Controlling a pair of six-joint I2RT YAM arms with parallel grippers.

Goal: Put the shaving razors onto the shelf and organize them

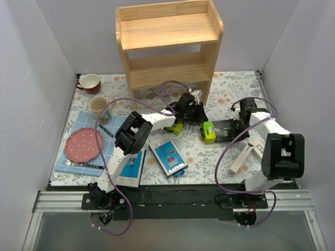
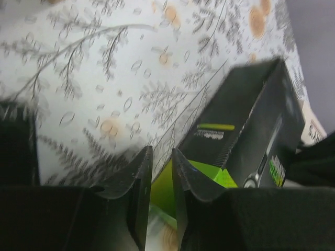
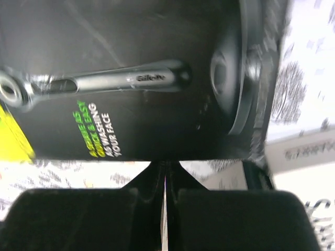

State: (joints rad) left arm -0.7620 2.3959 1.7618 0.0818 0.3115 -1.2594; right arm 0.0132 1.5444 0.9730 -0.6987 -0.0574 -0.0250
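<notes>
Right hand (image 3: 165,170) is pinched fully closed on nothing, its tips right at the edge of a black razor box (image 3: 131,63) lying on the tabletop (image 1: 225,89) before the shelf (image 1: 167,31). Left hand (image 2: 161,152) is a narrow slit apart and empty, a lime-green box end (image 2: 209,178) showing through the gap. Blue packs (image 1: 168,158) and a white box (image 1: 245,157) lie nearer the arm bases.

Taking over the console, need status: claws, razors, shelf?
Left claw nearly closed over lime-green box end, grip unclear. Right claw shut, empty, beside black box. Shelf bare; blue packs on table.
</notes>
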